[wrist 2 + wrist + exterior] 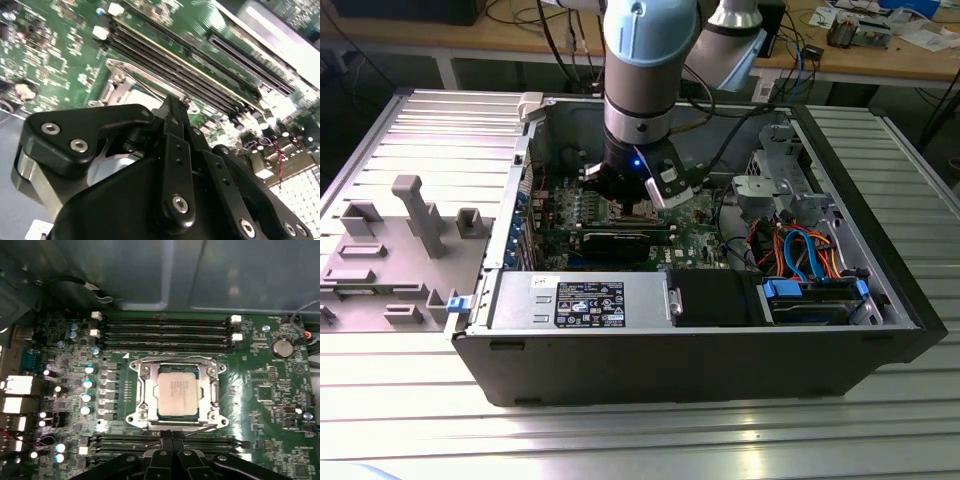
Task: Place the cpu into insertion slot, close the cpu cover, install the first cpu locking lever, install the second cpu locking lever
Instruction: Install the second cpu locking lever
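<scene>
The cpu (177,394), a silvery square chip, lies in the socket on the green motherboard (260,390). The cpu cover (145,390), a metal frame, lies flat around it. One thin locking lever (200,428) runs along the socket edge nearest my gripper; another lever (175,358) lies along the far edge. My gripper (171,437) is shut, its black fingertips pressed together just beside the near lever; I cannot tell if they touch it. In the second wrist view the gripper (172,102) tip sits right at the socket frame (120,80). In the exterior view the gripper (638,205) reaches down into the case.
The open computer case (670,350) holds a power supply (580,300) at the front and a drive bay with blue and orange cables (810,260) on the exterior view's right. Memory slots (165,332) flank the socket. A grey fixture (410,220) stands on the exterior view's left.
</scene>
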Controlling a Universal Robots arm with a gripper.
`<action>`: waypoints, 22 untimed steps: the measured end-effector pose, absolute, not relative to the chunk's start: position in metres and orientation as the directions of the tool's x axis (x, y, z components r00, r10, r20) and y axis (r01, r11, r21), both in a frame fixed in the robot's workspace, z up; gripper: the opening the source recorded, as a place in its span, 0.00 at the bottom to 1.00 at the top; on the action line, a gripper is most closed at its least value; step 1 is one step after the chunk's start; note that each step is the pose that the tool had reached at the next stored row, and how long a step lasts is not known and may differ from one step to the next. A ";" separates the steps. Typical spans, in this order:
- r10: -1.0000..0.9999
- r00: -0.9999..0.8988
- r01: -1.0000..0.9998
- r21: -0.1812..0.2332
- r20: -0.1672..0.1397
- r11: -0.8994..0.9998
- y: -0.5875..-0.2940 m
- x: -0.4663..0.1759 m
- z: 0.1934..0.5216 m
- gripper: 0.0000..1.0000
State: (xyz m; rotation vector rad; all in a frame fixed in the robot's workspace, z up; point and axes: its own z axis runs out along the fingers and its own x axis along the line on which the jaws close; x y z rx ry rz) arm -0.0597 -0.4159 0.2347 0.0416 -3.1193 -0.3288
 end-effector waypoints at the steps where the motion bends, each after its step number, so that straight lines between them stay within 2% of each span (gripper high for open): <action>1: -0.027 -1.000 -0.026 0.210 0.002 0.977 -0.416 -0.066 0.234 0.11; 4: -0.021 -0.999 -0.015 0.236 0.025 0.972 -0.423 -0.078 0.222 0.11; 22: 0.024 -0.999 0.031 0.252 0.029 0.967 -0.425 -0.084 0.206 0.11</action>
